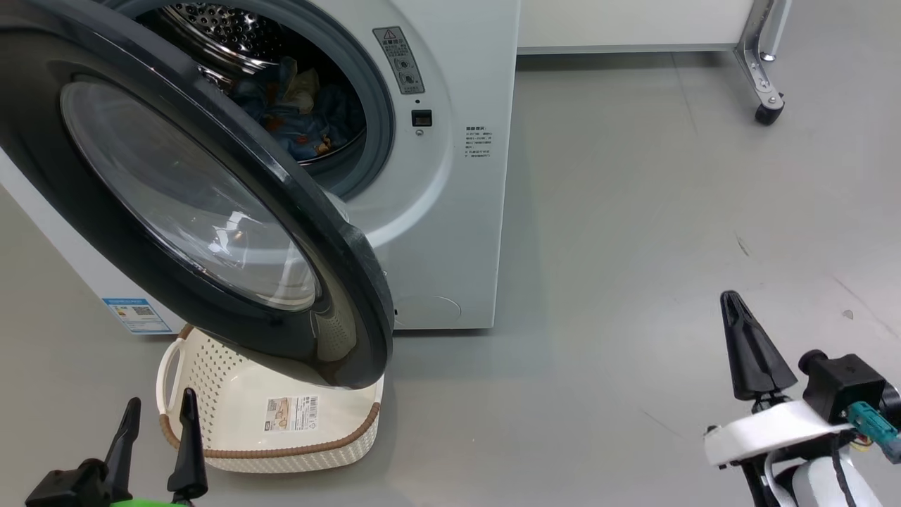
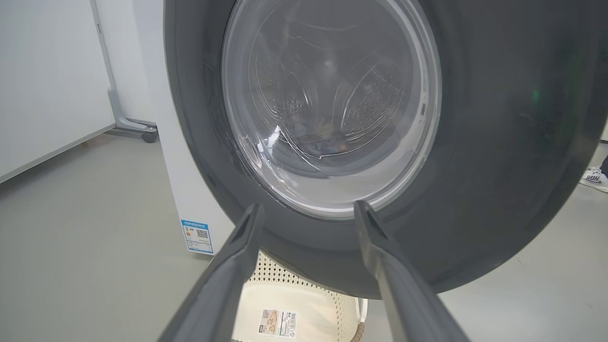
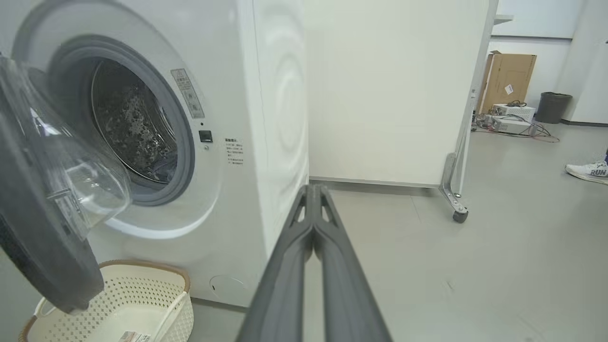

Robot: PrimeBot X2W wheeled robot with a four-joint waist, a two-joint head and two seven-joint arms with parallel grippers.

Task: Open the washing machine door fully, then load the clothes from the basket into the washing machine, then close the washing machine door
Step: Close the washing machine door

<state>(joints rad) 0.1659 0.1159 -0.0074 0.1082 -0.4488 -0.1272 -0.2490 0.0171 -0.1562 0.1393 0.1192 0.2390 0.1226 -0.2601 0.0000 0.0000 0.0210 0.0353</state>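
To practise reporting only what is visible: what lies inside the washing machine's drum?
Blue clothes with orange print lie low in the dimpled steel drum. The open door covers the drum's left part in the head view, so anything there is hidden.

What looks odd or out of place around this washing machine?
Nothing looks spilled or broken. The door hangs partly open over the empty basket, and the clothes lie inside the drum.
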